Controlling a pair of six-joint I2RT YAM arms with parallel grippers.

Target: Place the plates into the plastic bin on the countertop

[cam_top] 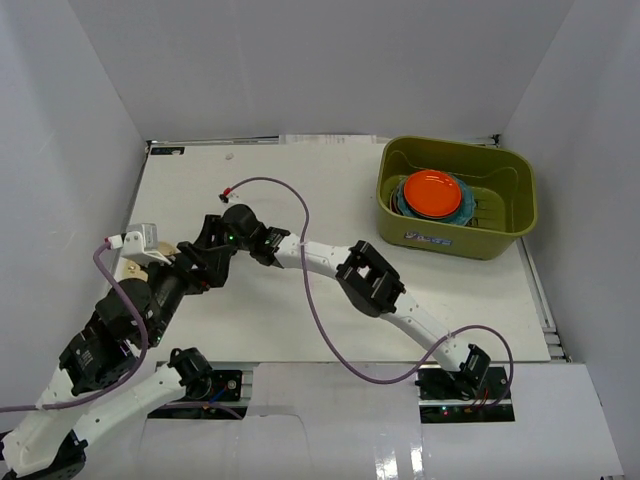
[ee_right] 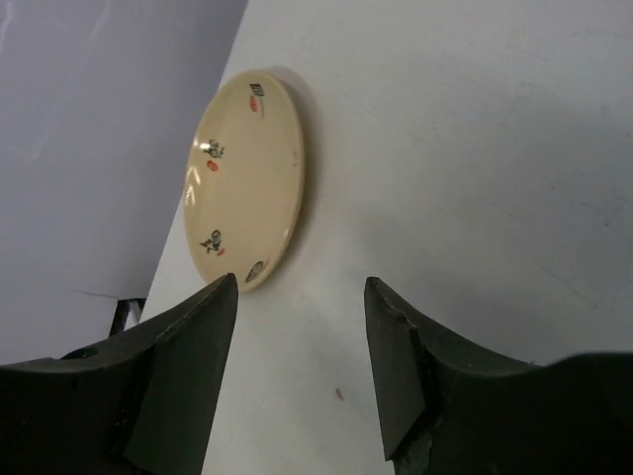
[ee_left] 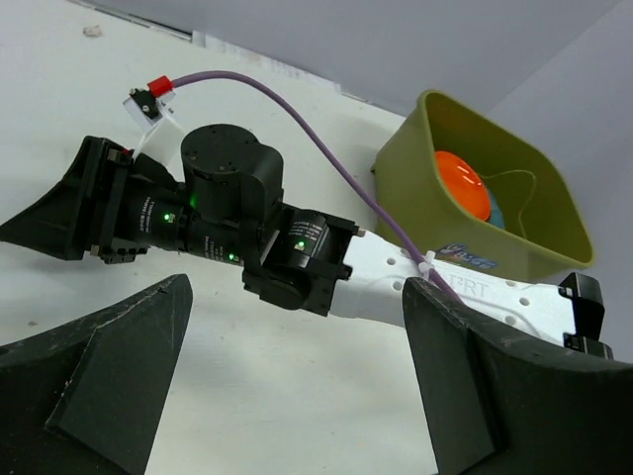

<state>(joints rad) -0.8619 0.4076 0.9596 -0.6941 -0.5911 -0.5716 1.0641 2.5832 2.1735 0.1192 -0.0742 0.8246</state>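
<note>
A beige plate with small painted marks lies on the white countertop, close to its edge by the left wall. My right gripper hovers open just short of the plate, nothing between its fingers, the left fingertip level with the plate's near rim. In the top view the arms cover that plate. The olive plastic bin stands at the back right and holds a stack with an orange plate on top of teal ones. My left gripper is wide open and empty, facing the right arm's wrist.
The right arm stretches diagonally across the countertop from its base to the left side, crowding the left arm. A purple cable loops above it. Grey walls close in the left, back and right. The bin also shows in the left wrist view.
</note>
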